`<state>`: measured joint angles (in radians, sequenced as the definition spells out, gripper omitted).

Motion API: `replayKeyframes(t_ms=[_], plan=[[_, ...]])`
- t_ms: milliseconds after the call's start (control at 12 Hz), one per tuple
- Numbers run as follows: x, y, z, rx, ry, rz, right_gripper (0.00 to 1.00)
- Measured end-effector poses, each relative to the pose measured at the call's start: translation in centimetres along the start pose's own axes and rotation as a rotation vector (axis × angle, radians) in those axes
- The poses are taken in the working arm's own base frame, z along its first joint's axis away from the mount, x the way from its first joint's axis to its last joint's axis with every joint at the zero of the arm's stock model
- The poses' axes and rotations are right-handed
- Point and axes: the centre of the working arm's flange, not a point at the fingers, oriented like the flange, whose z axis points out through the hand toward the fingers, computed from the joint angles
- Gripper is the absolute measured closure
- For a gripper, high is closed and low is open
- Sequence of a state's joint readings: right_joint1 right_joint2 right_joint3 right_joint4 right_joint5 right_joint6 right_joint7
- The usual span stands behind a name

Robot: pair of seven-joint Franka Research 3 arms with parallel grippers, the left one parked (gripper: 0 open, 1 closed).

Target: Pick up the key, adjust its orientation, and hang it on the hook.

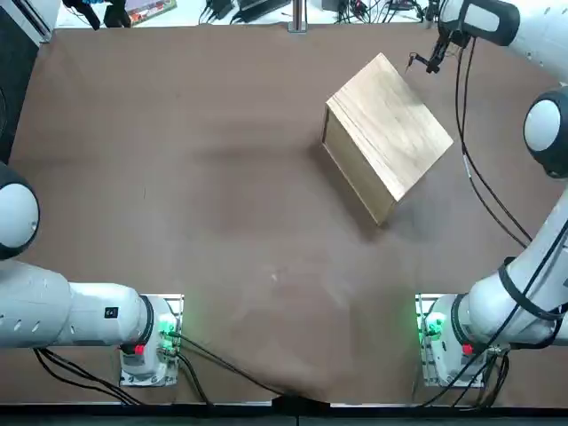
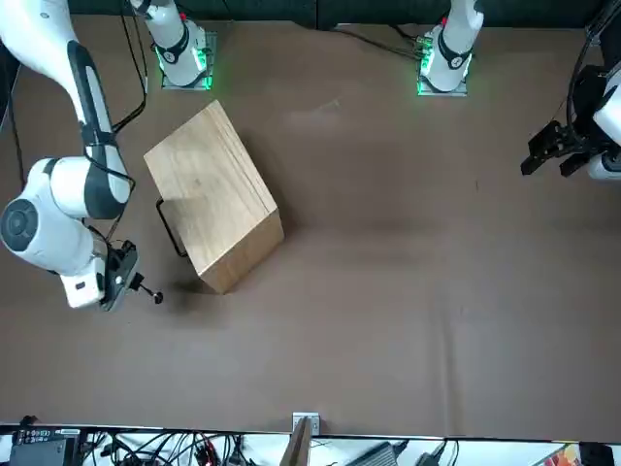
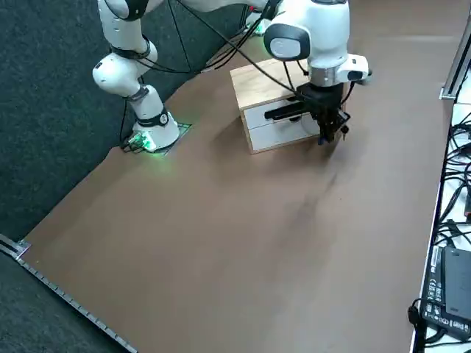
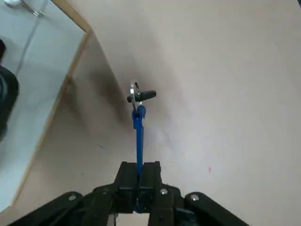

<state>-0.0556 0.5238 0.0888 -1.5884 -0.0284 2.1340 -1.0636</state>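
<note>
My right gripper (image 4: pixel 138 173) is shut on the key (image 4: pixel 138 134), a thin blue strip that sticks out from between the fingers, with a silvery ring and a small black piece at its far end. The gripper (image 1: pixel 432 62) hangs well above the cloth beside the far corner of the wooden box (image 1: pixel 390 124), with the key (image 2: pixel 152 294) pointing away from it. The box (image 3: pixel 259 82) has a white side face (image 4: pixel 28 70). A small silvery hook (image 4: pixel 26 6) shows on that face in the wrist view. Key and hook are apart.
A black bent bar (image 2: pixel 169 226) stands off the box's white face, close to my gripper (image 3: pixel 328 132). Brown cloth (image 1: pixel 222 204) covers the table. Cables and devices lie along the far edge (image 2: pixel 194 449).
</note>
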Motion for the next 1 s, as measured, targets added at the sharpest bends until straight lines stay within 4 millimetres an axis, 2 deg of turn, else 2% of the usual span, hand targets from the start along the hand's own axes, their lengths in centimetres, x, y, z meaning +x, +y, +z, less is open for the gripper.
replayKeyframes(t_ms=[167, 417, 1000], plan=[[2.0, -1.1, 0.2, 0.004, -0.001, -0.054, 0.96], [3.8, -2.2, 0.8, 0.013, -0.004, -0.110, 0.96], [5.5, -3.4, 1.6, 0.030, -0.005, -0.223, 0.96]])
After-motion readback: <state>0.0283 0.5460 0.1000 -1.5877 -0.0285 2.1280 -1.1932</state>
